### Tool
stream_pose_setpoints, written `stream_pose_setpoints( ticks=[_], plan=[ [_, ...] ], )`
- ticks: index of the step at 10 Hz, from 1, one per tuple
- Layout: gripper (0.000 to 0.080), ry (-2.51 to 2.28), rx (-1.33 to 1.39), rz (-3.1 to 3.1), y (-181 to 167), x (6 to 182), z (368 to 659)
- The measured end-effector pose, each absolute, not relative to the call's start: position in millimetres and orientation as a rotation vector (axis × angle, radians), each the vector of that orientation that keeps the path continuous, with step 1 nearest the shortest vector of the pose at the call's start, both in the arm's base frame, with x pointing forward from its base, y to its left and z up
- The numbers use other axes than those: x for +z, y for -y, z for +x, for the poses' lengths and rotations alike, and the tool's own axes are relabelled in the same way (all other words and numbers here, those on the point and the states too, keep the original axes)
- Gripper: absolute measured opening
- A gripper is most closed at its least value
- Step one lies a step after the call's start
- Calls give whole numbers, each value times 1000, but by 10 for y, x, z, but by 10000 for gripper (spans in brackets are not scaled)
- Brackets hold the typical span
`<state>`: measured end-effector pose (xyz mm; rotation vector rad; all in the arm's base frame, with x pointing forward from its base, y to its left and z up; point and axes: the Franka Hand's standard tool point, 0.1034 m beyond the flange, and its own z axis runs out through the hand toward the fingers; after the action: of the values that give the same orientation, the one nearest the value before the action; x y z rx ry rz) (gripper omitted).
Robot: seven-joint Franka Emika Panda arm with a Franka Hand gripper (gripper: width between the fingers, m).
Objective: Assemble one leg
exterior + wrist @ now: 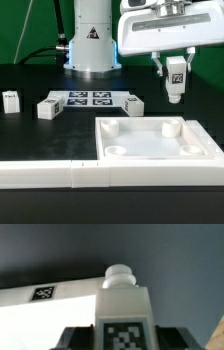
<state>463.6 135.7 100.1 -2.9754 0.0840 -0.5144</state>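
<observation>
My gripper (176, 75) is shut on a leg (176, 82), a small white block with a black-and-white tag, held in the air above the far right part of the large white square panel (160, 140). In the wrist view the held leg (123, 308) points away from the camera, its rounded peg end foremost, with the dark fingers (78, 339) on both sides of it. Below it lies a white panel edge with a tag (43, 292). Three more legs lie on the table: one (11, 100) at the far left, one (48, 108) next to it, one (133, 104) beyond the panel.
The marker board (89, 98) lies flat in front of the robot base (92, 45). A long white bar (60, 174) runs along the front edge, touching the panel's front side. The panel has round corner sockets (117, 151).
</observation>
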Motion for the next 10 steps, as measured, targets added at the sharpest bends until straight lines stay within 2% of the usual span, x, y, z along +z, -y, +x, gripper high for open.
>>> stream_pose_setpoints(
  ticks=[4, 8, 9, 10],
  plan=[
    [290, 145, -565, -3005, -1224, 1070, 5077],
    [290, 147, -562, -3006, -1226, 1058, 5065],
    [290, 177, -571, -3008, -1219, 1041, 5143],
    [290, 216, -587, -3009, -1211, 1036, 5357]
  ],
)
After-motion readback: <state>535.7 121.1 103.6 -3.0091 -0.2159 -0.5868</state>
